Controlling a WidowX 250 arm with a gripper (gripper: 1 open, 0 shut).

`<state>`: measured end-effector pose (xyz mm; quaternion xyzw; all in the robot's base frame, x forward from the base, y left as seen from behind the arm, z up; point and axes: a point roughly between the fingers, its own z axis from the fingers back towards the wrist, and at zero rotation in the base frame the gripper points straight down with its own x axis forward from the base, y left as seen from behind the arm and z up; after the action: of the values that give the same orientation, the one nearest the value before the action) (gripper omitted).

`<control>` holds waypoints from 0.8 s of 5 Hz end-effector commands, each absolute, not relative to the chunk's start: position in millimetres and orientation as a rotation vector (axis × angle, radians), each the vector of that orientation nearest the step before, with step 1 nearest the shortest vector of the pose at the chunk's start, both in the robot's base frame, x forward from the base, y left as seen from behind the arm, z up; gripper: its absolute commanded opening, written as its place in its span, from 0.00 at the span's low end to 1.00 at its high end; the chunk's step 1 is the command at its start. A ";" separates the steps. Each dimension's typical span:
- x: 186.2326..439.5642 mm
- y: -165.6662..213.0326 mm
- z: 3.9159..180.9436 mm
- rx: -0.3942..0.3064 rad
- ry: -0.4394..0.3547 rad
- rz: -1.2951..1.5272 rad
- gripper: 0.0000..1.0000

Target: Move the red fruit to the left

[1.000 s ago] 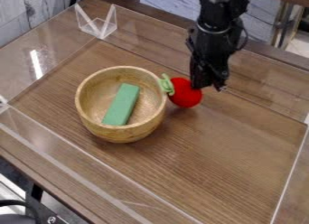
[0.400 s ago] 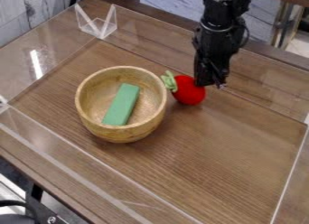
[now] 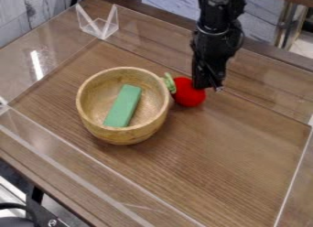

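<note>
The red fruit (image 3: 188, 93) lies on the wooden table, just right of the wooden bowl (image 3: 123, 106), its light green stem (image 3: 169, 82) pointing toward the bowl's rim. My gripper (image 3: 208, 82) hangs from the black arm directly over the fruit's upper right side, its tips at the fruit's surface. The jaws look shut; whether they pinch the fruit or merely touch it cannot be told. A flat green block (image 3: 124, 104) rests inside the bowl.
Low clear plastic walls (image 3: 159, 27) ring the work area. A clear folded stand (image 3: 97, 22) sits at the back left. Bare wood stretches in front of the bowl and to the right of the fruit.
The gripper rose slightly and shifted a little left, staying over the fruit. The fruit lies about where it did beside the bowl.
</note>
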<state>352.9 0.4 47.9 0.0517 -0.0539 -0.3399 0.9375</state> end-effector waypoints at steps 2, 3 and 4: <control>358.2 -8.5 45.7 0.127 -0.132 -0.759 0.00; 357.3 -1.8 45.6 0.138 -0.128 -0.781 0.00; 355.5 4.0 44.3 0.146 -0.124 -0.801 0.00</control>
<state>353.0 -3.1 35.7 0.0646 -0.0485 -0.3948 0.9152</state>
